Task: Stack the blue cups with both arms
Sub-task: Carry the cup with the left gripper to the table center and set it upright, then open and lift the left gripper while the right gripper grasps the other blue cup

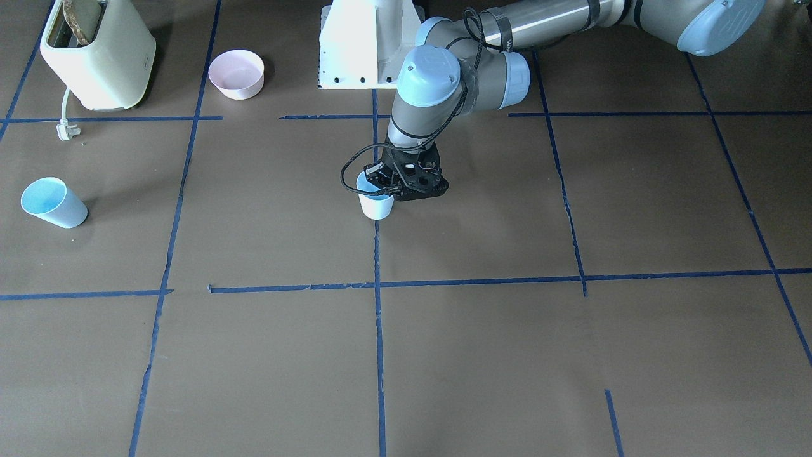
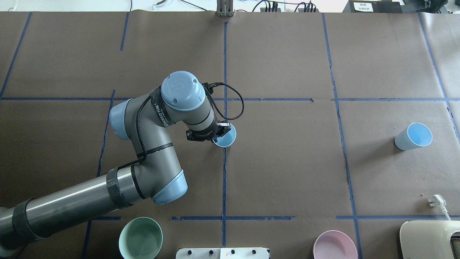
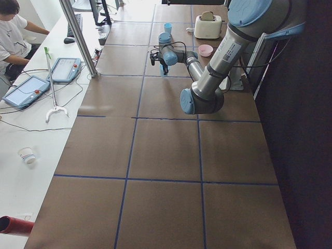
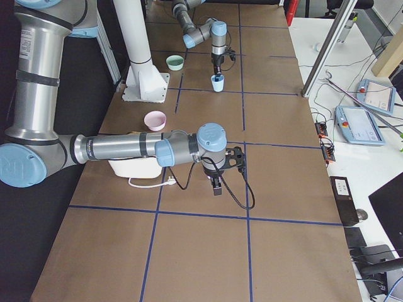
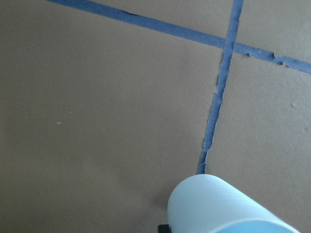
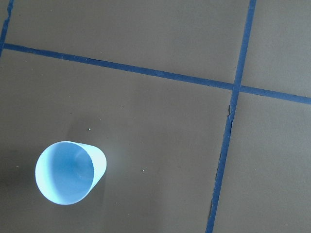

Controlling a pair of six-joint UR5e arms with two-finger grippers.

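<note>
One blue cup (image 1: 376, 206) stands upright near the table's middle on a blue tape line; it also shows in the overhead view (image 2: 227, 139) and the left wrist view (image 5: 218, 204). My left gripper (image 1: 382, 182) points straight down and is shut on this cup's rim, seen from above too (image 2: 221, 131). I cannot tell if the cup touches the table. The second blue cup (image 1: 54, 203) stands alone far off on my right side (image 2: 413, 136); the right wrist view (image 6: 68, 172) looks down into it from high up. My right gripper (image 4: 216, 187) shows only in the exterior right view; open or shut I cannot tell.
A cream toaster (image 1: 98, 54) with its loose plug (image 1: 65, 130) stands at my near right corner. A pink bowl (image 1: 236, 74) sits beside it. A mint-green bowl (image 2: 140, 237) sits near my base on the left. The white pedestal (image 1: 361, 44) is at the middle.
</note>
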